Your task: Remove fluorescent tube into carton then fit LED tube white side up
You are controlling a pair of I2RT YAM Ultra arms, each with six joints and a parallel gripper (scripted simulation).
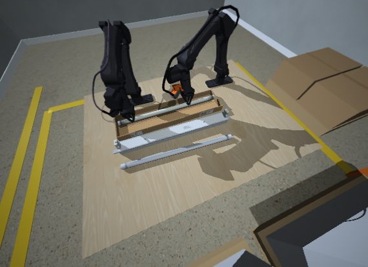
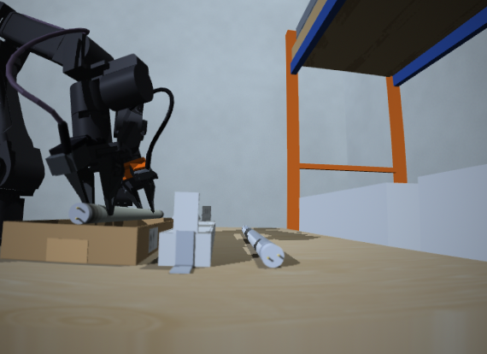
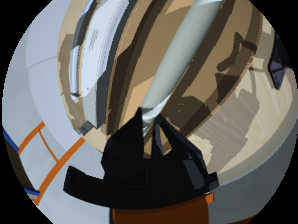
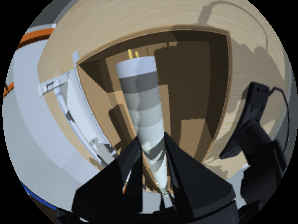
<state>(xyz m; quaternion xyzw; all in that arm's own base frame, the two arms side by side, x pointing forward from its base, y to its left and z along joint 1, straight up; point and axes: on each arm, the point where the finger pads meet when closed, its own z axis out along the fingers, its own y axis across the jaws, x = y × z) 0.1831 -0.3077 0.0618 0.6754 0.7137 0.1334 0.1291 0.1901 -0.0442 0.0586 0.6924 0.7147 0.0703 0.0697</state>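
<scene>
Nearest, an LED tube point(image 1: 181, 150) point(image 2: 261, 246) point(image 3: 75, 65) point(image 4: 64, 104) waits on the bench toward six o'clock from the carton in the overhead view. Between them stands the light fixture point(image 1: 190, 126) point(image 2: 205, 244) point(image 3: 95, 55) point(image 4: 82, 107), unlamped. Beyond, above the open carton point(image 1: 168, 124) point(image 2: 115, 244) point(image 3: 150, 30) point(image 4: 190, 90), the old fluorescent tube point(image 1: 161, 113) point(image 2: 124, 214) point(image 3: 182, 50) point(image 4: 145, 110) appears poised about rim height, lengthwise. The right gripper point(image 1: 130, 117) point(image 2: 99, 207) point(image 4: 152, 137) grips it toward nine o'clock; the left gripper point(image 1: 189, 101) point(image 2: 146, 209) point(image 3: 147, 112), toward one, also clasps it. The carton sits on the bench, seemingly flat, its floor awaiting the tube.

The step looks like lowering: both arms should descend together, slowly and level, clear of the walls, releasing only at the floor. A bump or early release could break the glass.
</scene>
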